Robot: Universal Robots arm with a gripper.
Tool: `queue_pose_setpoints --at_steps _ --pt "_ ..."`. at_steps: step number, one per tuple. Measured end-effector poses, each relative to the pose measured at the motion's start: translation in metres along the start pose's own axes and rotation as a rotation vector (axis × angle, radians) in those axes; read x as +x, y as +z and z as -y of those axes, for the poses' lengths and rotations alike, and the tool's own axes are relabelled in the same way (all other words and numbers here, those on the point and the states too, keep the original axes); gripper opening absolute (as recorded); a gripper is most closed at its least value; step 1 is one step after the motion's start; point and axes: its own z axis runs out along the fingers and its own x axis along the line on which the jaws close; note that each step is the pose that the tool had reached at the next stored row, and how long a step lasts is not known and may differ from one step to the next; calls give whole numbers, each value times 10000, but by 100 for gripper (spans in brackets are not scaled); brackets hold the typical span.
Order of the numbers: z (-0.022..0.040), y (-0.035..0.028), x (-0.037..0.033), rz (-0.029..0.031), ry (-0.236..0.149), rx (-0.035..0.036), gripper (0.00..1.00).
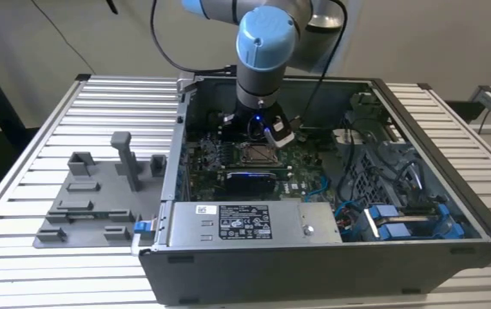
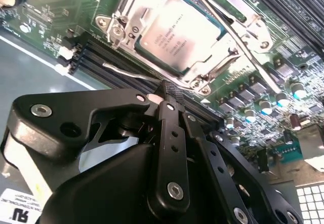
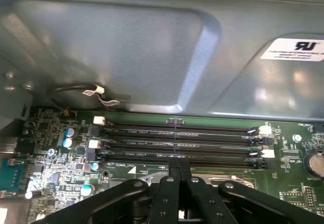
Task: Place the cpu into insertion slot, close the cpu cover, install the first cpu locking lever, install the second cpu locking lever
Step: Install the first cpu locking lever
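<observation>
The cpu (image 2: pixel 179 34) sits in the insertion slot (image 1: pixel 257 153), with the cpu cover (image 2: pixel 200 74) lying flat around it. The fingers (image 2: pixel 171 89) are pressed together, their tips touching or just beside a thin locking lever (image 2: pixel 131 73); I cannot tell whether they pinch it. The lever's long axis runs along the slot's edge nearest the fingers. In the exterior view the slot lies close by, at about 5 o'clock from the fingers.

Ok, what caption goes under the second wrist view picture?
The cpu seated in the insertion slot, cpu cover down, gripper beside a thin lever.
</observation>
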Motion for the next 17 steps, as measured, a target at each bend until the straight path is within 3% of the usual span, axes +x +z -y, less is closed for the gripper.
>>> queue_pose_setpoints --at_steps 17 --pt "13 34 -169 -1 0 0 11"
